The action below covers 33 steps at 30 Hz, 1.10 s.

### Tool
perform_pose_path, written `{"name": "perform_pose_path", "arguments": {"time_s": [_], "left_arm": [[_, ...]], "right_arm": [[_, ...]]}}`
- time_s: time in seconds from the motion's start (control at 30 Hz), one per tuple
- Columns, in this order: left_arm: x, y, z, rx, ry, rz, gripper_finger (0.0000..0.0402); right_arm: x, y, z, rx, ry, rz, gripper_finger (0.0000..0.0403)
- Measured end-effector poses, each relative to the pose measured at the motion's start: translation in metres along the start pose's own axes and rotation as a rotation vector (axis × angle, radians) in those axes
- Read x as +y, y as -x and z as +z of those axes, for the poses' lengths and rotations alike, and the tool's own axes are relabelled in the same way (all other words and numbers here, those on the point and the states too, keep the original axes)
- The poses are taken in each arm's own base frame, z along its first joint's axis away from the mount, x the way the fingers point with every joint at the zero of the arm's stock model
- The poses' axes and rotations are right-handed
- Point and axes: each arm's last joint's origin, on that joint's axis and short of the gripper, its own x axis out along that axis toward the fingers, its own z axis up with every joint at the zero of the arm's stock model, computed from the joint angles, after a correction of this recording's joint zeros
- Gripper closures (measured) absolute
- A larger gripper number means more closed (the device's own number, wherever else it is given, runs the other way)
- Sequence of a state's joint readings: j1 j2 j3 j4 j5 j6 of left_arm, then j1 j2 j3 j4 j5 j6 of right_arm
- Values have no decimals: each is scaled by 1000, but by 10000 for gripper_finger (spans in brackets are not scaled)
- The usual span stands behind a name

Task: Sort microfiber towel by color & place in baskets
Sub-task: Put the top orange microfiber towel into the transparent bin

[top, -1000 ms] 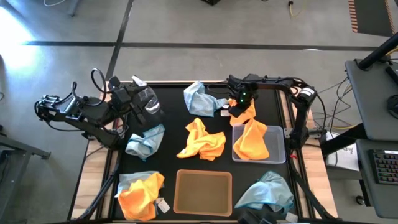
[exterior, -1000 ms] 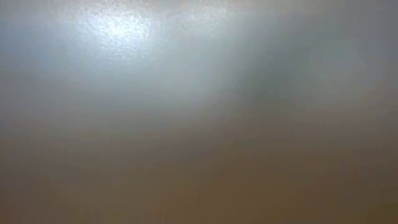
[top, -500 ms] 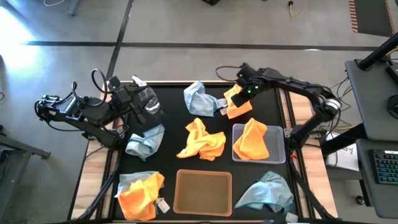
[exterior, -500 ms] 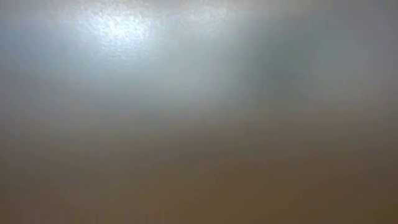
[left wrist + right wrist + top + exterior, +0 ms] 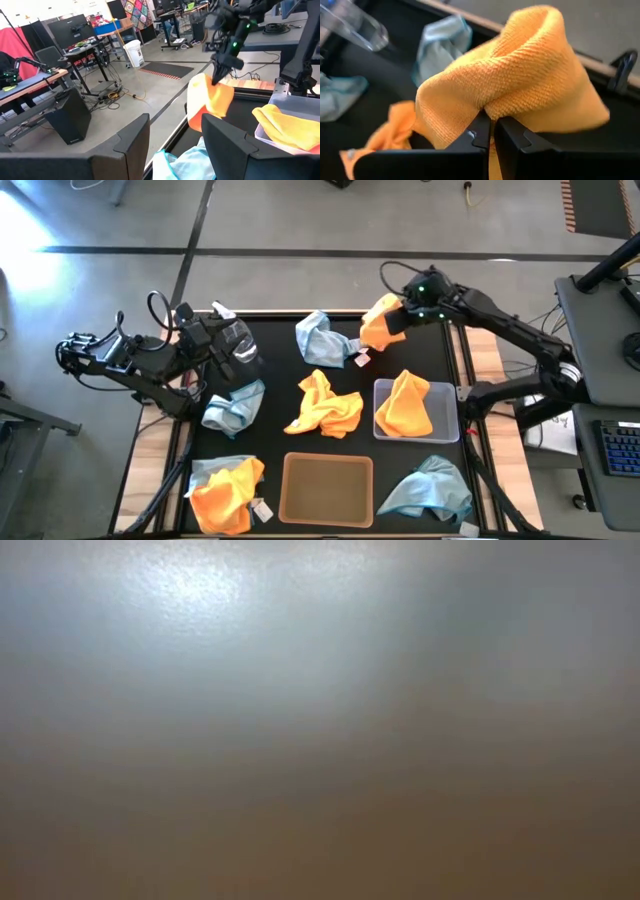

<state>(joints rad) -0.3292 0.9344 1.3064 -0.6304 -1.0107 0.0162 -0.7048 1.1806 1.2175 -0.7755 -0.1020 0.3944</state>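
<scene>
Towels lie sorted only in part, left to right: the left tool [image 5: 232,352] waits partly open above a blue towel [image 5: 234,406]; orange towel [image 5: 326,404] mid-surface; the right tool [image 5: 403,318], clenched on an orange towel [image 5: 380,323], lifts it clear, likely bound for the grey basket [image 5: 446,426] already holding orange

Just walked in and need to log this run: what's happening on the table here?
The right gripper is shut on an orange towel, held up over the table's far edge. The grey basket already holds one orange cloth; the tan basket holds nothing. More orange and blue cloths lie loose on the black table. The left gripper waits open at the left side.
</scene>
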Motion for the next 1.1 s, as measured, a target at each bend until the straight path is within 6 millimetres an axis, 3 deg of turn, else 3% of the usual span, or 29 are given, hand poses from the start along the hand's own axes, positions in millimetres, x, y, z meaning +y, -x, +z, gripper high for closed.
{"name": "perform_pose_path", "arguments": {"time_s": [0.77, 1.1], "left_arm": [[0, 0, 0, 0, 26, 0, 237], [0, 0, 0, 0, 26, 0, 237]], "right_arm": [[13, 82, 13, -496, -12, 165, 394], [14, 95, 13, -557, -6, 199, 394]]}}
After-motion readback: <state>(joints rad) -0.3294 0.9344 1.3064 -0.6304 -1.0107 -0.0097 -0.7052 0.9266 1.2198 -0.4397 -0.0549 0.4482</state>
